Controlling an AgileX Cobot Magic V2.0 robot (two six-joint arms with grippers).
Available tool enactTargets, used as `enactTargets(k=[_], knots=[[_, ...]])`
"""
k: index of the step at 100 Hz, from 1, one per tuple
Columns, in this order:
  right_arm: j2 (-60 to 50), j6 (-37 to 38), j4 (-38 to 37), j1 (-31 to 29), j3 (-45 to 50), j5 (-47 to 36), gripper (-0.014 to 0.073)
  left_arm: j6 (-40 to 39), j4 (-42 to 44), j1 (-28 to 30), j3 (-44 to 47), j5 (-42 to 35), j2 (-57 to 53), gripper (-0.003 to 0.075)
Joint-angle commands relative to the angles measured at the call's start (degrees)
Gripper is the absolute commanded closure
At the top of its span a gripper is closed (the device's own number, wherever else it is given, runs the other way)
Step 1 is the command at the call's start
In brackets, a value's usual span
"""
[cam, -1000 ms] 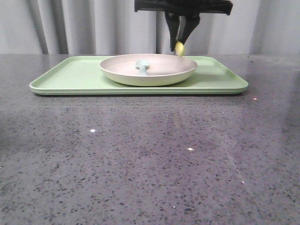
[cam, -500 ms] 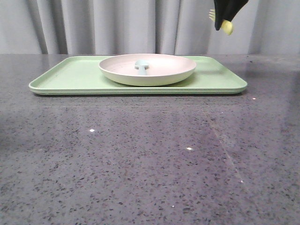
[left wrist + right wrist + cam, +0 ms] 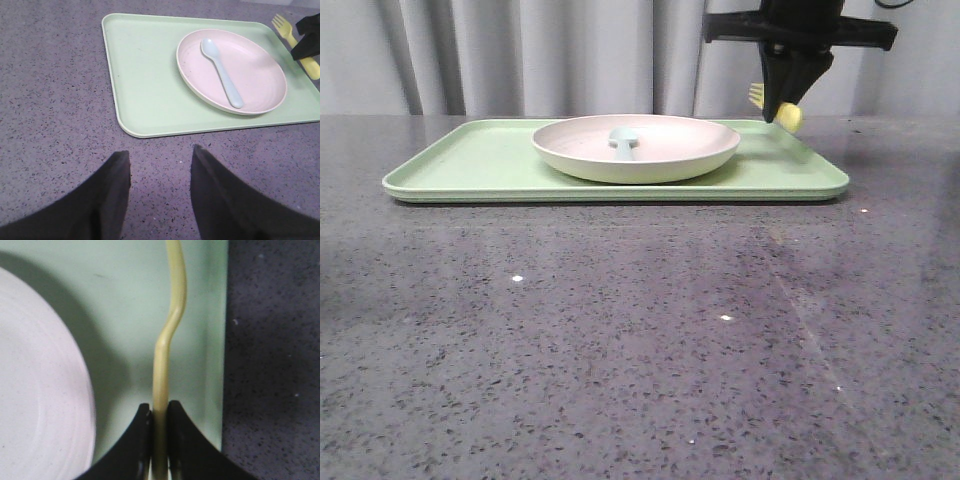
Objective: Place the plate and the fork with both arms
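Above the tray's right end, the fork (image 3: 782, 108) is held clear of the surface by the right gripper (image 3: 786, 98), whose two fingers are clenched on the handle near its rounded end; in the right wrist view the handle (image 3: 162, 385) is seen pinched edge-on between the fingertips, with the tines pointing away and out of that view. The grip at the handle end is judged deliberate: the tines and most of the shaft are left free, so the fork can be laid down flat without the fingers fouling the tray (image 3: 470, 160). It is carried over the bare green strip between the plate (image 3: 650, 150) and the tray's right rim, which suggests that strip is the intended resting place, beside the plate, not on it. The plate is already set on the tray, right of the tray's middle, with a pale blue spoon (image 3: 222, 72) lying across it. The left gripper (image 3: 160, 192) is seen released, its fingers spread over bare countertop (image 3: 620, 330) on the near side of the tray and grasping nothing; it is kept well back, presumably so the right arm's path is left unobstructed. Whether the fork is level cannot be told from the front. A short descent is judged still needed before release.
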Motion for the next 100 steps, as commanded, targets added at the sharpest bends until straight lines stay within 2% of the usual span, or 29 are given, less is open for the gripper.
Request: enactTargets(k=[1, 43, 52, 67, 72, 77, 100], knots=[[-3.12, -1.19, 0.53, -0.4, -1.45, 5.53, 0.061, -0.62, -0.07, -0.18, -1.55, -3.5, -0.33, 0.0426], [-1.14, -3.47, 3.87, -0.51, -1.45, 5.53, 0.0595, -0.62, -0.07, -0.18, -1.55, -3.61, -0.33, 0.0426], [-1.14, -3.47, 3.87, -0.51, -1.45, 5.53, 0.0512, -0.62, -0.07, -0.18, -1.55, -3.61, -0.33, 0.0426], [-1.14, -3.47, 3.82, -0.96, -1.52, 5.53, 0.0227, -0.62, -0.07, -0.18, -1.55, -3.61, -0.33, 0.0426], [-1.14, -3.47, 3.82, -1.13, -1.52, 5.53, 0.0168, -0.62, -0.07, -0.18, -1.55, -3.61, -0.33, 0.0426], [-1.14, -3.47, 3.82, -1.33, -1.52, 5.53, 0.0146, -0.62, -0.07, -0.18, -1.55, -3.61, -0.33, 0.0426], [-2.32, -3.47, 2.9, -1.45, -1.79, 5.53, 0.0146, -0.62, -0.07, -0.18, -1.55, -3.72, -0.33, 0.0426]])
